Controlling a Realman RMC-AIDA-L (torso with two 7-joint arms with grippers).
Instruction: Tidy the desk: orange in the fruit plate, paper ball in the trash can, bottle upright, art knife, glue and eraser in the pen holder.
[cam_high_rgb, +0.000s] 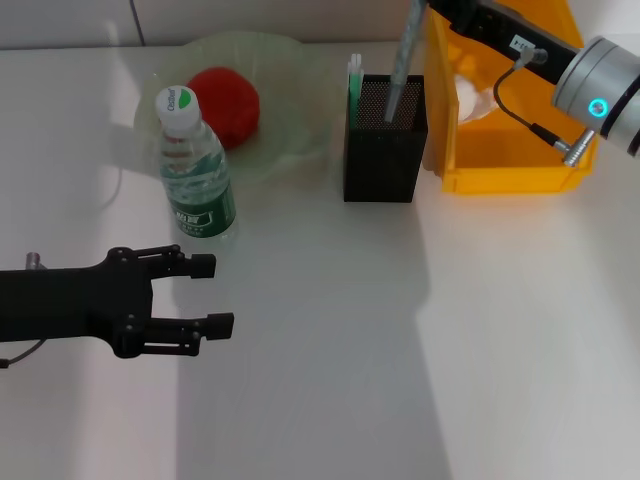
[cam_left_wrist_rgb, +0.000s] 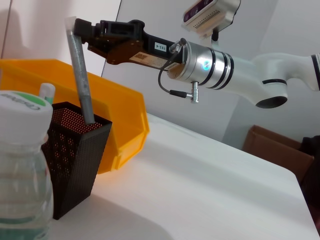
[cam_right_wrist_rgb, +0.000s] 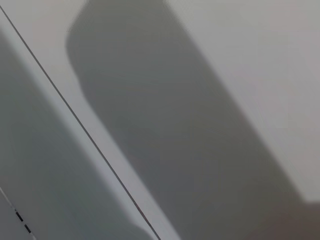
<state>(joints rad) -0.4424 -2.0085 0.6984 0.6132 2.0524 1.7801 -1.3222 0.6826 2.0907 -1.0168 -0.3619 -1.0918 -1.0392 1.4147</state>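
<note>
Right hand (cam_left_wrist_rgb: 75, 27) pinching art knife (cam_left_wrist_rgb: 81, 80) upright, tip inside pen holder (cam_high_rgb: 385, 150) below

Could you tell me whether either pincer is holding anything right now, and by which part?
The right pincer holds a grey art knife by its upper end, its lower end inside the pen holder. The left pincer is open and empty.

Red orange (cam_high_rgb: 225, 105), pale green plate (cam_high_rgb: 290, 90), black mesh holder (cam_high_rgb: 385, 140), orange-yellow bin (cam_high_rgb: 505, 150), green-labelled bottle (cam_high_rgb: 195, 170), white table (cam_high_rgb: 400, 350).
</note>
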